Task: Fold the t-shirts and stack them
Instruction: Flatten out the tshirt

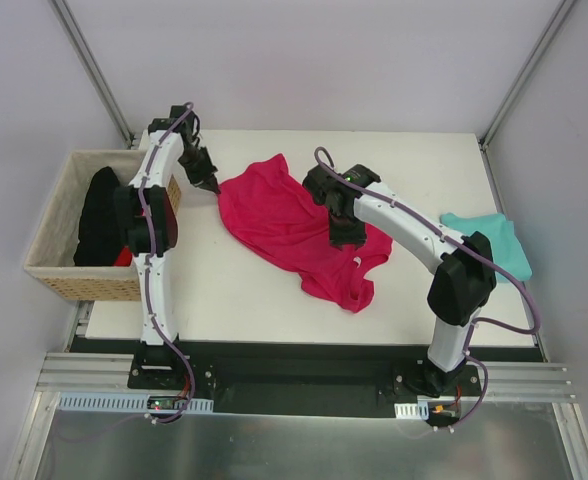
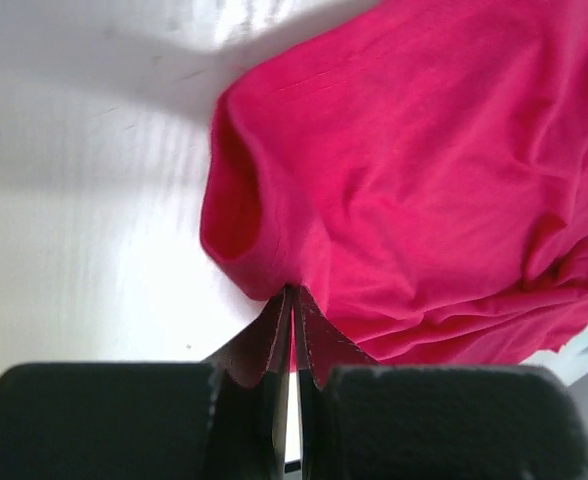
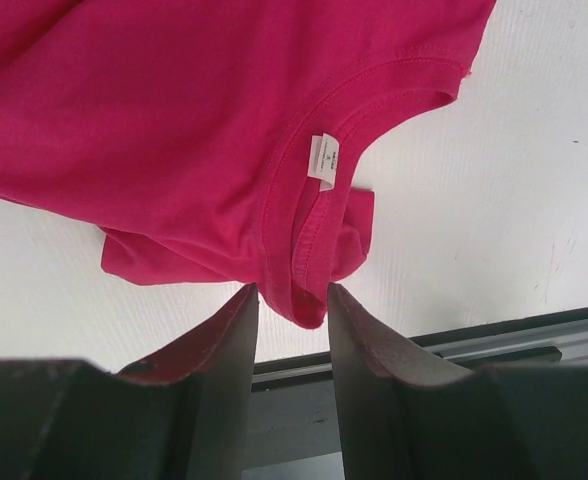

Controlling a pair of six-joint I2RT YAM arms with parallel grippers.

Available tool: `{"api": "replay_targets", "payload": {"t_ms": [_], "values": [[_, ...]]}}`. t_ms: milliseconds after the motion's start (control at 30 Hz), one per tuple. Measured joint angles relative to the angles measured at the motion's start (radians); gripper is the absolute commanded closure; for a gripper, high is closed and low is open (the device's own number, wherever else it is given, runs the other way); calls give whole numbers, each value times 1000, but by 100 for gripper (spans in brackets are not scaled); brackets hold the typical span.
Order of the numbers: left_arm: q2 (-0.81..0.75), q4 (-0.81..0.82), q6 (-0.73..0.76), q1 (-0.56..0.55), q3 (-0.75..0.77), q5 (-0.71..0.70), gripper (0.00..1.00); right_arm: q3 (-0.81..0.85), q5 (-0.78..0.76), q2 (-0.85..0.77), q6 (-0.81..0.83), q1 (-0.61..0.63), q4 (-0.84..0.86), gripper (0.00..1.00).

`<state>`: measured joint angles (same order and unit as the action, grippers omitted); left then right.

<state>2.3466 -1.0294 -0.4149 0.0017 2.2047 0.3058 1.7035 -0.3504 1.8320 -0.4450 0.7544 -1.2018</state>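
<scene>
A: So the left tool [image 2: 292, 297] is pinched tight on the pink t-shirt [image 1: 269, 215] edge, near the basket [image 1: 84, 285]?
B: Yep. And the right tool [image 3: 292, 292] is apart, with the collar fold below its tips. The teal t-shirt [image 1: 494, 245] sits far right on the surface [image 1: 234, 290], behind that arm.

Top view is taken from above and behind the arm bases, looking down from afar; the whole table [image 1: 224, 290] is covered. Both wrist views are held close over the pink shirt [image 1: 284, 215]: left at a hem corner, right at the collar [image 3: 304, 215]. The shirt is shared by all three.
</scene>
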Motion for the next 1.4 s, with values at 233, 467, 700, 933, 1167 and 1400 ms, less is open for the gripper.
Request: {"api": "replay_targets", "payload": {"t_ms": [233, 467, 700, 933, 1167, 1400], "values": [[89, -2, 40, -66, 26, 89, 100, 16, 0, 1, 0, 4, -20, 63], [144, -28, 64, -113, 27, 114, 88, 56, 0, 17, 0, 7, -30, 63], [144, -30, 69, -105, 33, 136, 86, 56, 0, 32, 0, 9, -34, 63], [114, -22, 67, -105, 61, 140, 86, 56, 0, 33, 0, 10, -34, 63], [40, -13, 63, -105, 90, 144, 85, 56, 0, 33, 0, 10, -33, 63], [26, -5, 63, -105, 95, 157, 87, 56, 0, 34, 0, 10, -33, 63]]}}
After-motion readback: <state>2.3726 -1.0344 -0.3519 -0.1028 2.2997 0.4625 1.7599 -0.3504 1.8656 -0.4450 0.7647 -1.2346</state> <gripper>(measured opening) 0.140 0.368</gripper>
